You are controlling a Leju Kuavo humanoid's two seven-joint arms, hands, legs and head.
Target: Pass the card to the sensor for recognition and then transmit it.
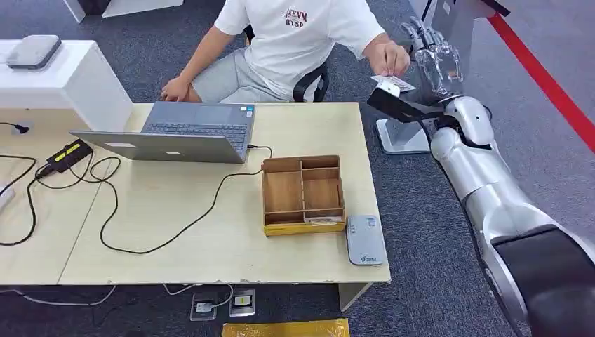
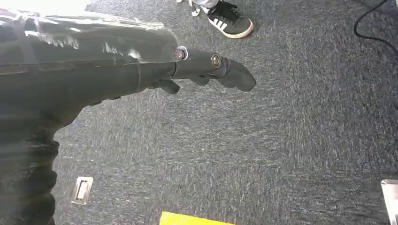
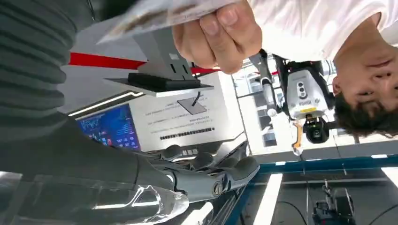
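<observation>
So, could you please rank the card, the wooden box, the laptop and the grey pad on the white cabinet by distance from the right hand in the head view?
1. Card, in the person's fingers beside the right hand.
2. Wooden box, at the table's right.
3. Laptop, mid-table.
4. Grey pad, on the far-left cabinet.

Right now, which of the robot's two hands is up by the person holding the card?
The right hand, raised beside the person's hand that pinches the card past the table's far corner. The left hand hangs low over the grey carpet, holding nothing.
</observation>
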